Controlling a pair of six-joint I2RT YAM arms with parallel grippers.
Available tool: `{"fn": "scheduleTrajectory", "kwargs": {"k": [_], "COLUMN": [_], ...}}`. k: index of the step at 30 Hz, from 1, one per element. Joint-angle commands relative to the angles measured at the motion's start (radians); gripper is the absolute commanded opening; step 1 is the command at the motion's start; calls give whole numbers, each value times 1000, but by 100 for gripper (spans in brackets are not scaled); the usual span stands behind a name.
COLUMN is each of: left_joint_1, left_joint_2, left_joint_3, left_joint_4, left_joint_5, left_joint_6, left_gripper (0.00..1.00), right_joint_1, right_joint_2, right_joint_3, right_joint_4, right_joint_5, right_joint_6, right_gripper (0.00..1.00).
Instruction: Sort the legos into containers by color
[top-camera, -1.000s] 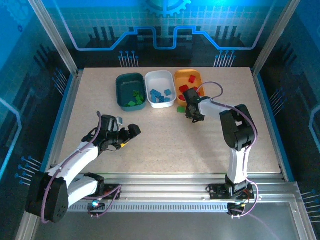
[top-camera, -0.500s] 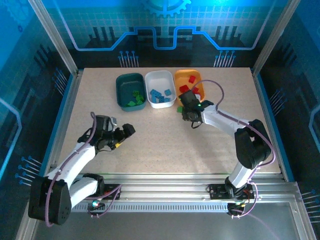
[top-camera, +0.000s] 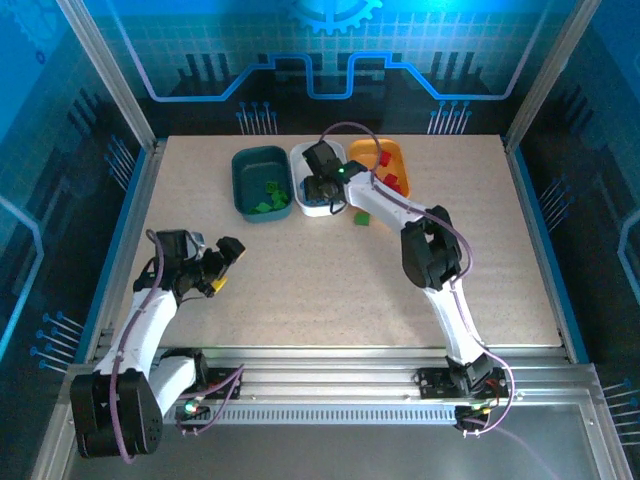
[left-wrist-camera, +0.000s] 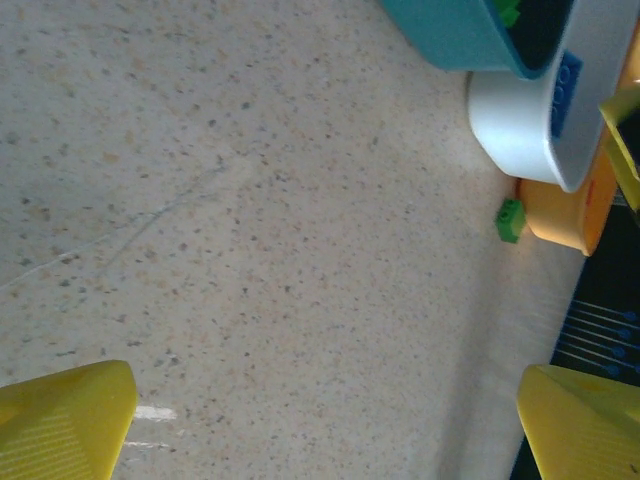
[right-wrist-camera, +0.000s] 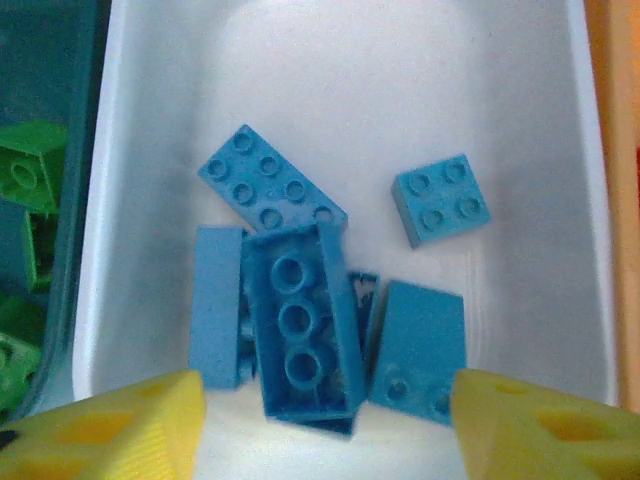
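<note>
While blue-lit panels (top-camera: 320, 60) glow around the speckled beige tabletop (top-camera: 330, 270), the right gripper (top-camera: 322, 188) hangs spread over the white tray (top-camera: 318, 146). The left gripper (top-camera: 224, 266) gapes wide near the tabletop's left side.

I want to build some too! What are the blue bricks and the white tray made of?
The blue bricks look like hard, smooth plastic: moulded studs, hollow tubes underneath. The white tray seems plastic too: smooth, rounded walls, though less sure.

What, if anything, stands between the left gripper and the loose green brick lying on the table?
Nothing visible does. Bare speckled tabletop runs from the open left gripper to the small green plastic brick, which lies beside the near corner of the orange-yellow plastic tray.
</note>
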Motion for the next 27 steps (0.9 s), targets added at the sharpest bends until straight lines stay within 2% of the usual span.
{"fn": "scheduleTrajectory", "kwargs": {"k": [1, 4, 7, 9, 19, 27], "left_joint_1": [10, 10, 9, 9, 7, 7], "left_joint_2": [-27, -28, -29, -28, -36, -36], "left_joint_3": [-10, -16, -34, -49, -74, -68], "left_joint_4": [21, 28, 49, 66, 79, 80], "left_joint_5": [69, 72, 73, 79, 88, 88], "left_joint_6": [-14, -9, -15, -23, -28, -25], "left_gripper": [99, 99, 99, 99, 99, 99], "right_joint_1": [5, 10, 5, -2, -39, -71], "right_joint_2": [-54, -195, -286, -308, -234, -151], "right_joint_3": [-25, -238, -429, -502, -540, -494], "right_joint_4": [-76, -62, -33, -5, 18, 87], "right_joint_5": [62, 170, 207, 195, 173, 136], "right_joint_6": [-9, 129, 256, 277, 333, 313], "right_gripper": [75, 79, 81, 81, 81, 72]}}
